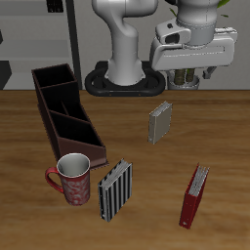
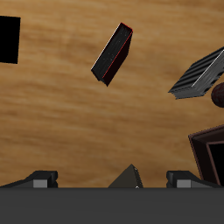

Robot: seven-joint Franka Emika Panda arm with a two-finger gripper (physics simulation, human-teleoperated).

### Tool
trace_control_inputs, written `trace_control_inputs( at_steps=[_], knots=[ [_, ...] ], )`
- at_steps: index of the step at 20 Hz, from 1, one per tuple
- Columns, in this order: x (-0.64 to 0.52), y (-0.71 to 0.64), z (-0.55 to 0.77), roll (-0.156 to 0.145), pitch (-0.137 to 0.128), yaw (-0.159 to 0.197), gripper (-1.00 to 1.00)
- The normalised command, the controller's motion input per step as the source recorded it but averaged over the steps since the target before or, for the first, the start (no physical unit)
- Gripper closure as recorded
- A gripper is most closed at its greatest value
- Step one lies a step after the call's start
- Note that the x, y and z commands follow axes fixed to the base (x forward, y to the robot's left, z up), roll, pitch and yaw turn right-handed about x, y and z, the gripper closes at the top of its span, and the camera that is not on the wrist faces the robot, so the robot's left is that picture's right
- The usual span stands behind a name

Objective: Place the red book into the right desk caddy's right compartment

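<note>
The gripper (image 1: 186, 82) hangs empty, its opening unclear; the slim red hardcover book (image 1: 194, 195) stands upright on the wooden surface (image 1: 215, 127), spine vertical.

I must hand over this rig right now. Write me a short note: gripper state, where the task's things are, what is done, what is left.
Gripper: raised above the table's back part, holding nothing; whether its jaws stand open, the pictures do not show.
Red book: stands upright near the table's front edge, untouched.
Right desk caddy: on the table by the mug; all four sections look empty.
Also standing on the table: grey book, striped book; leave them.
Done: nothing yet.
Left: descend onto the red book, grasp it, carry it across, lower it into the caddy's right compartment.
</note>
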Motion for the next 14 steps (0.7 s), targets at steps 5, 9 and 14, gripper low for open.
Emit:
trace_control_inputs(
  at_steps=[5, 9, 14],
  knots=[
    [0.67, 0.44, 0.17, -0.001, -0.038, -0.03, -1.0],
    [0.73, -0.07, 0.08, -0.098, -0.008, -0.06, -1.0],
    [0.44, -0.04, 0.01, -0.057, -0.041, 0.007, -1.0]
  ],
)
